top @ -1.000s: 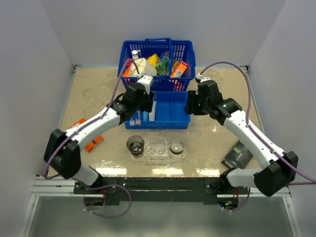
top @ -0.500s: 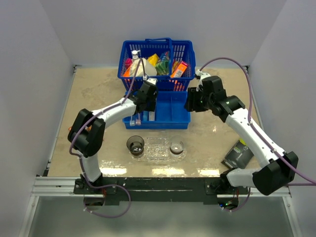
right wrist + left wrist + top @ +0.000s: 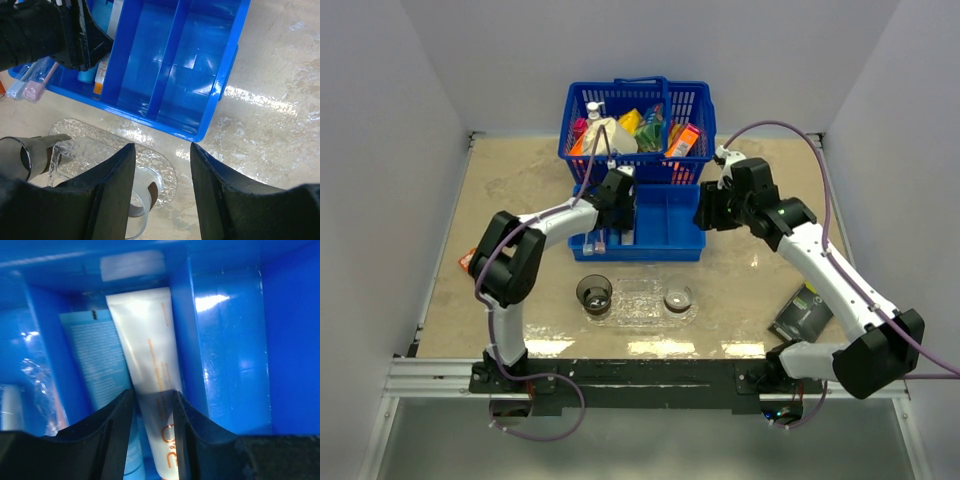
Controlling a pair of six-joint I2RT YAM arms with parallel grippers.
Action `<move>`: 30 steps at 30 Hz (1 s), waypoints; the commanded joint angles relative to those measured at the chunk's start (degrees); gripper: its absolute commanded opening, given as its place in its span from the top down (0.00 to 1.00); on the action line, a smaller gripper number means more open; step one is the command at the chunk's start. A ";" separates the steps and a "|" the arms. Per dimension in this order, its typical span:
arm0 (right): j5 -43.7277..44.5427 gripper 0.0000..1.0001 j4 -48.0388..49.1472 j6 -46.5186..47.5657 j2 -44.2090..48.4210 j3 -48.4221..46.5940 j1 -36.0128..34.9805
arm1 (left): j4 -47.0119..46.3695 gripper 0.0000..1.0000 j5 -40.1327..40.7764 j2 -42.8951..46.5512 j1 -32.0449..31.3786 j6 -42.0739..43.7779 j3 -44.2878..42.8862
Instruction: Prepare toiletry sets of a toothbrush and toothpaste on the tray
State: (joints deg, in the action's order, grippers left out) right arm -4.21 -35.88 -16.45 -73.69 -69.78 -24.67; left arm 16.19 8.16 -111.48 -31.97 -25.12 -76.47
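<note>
The left arm (image 3: 542, 222) bends up from the lower left and reaches toward the middle of the top view. The left gripper (image 3: 152, 396) has its fingers a little apart. The right arm (image 3: 825, 265) stretches in from the lower right. The right gripper (image 3: 161, 150) hangs with its fingers part open and nothing between them.

white toothpaste tube (image 3: 147, 350) is cut off below, its orange print blurred; left fingers (image 3: 110, 435) hide the end of the pale blue tube (image 3: 95, 360).
</note>
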 commanded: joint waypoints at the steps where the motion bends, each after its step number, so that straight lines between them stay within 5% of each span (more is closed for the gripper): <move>1: -1.42 0.49 2.57 0.28 2.41 0.70 0.32 | -1.51 0.58 -0.60 -1.46 0.06 -0.45 0.44; 10: -1.16 0.49 2.92 -0.08 3.20 1.93 0.32 | -0.80 0.58 -0.87 -4.62 0.06 -0.01 0.26; 17: -0.89 0.49 2.92 -0.08 3.82 2.63 0.41 | -2.56 1.00 -0.78 -1.91 0.06 -0.45 1.41; 30: -0.36 0.49 2.57 0.10 4.26 2.72 0.32 | -10.55 1.00 -0.25 13.30 -0.03 -1.16 7.12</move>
State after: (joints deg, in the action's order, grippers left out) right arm -4.23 -34.72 -16.58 -71.81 -67.02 -24.62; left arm 11.16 7.46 -104.71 -32.25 -26.02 -69.89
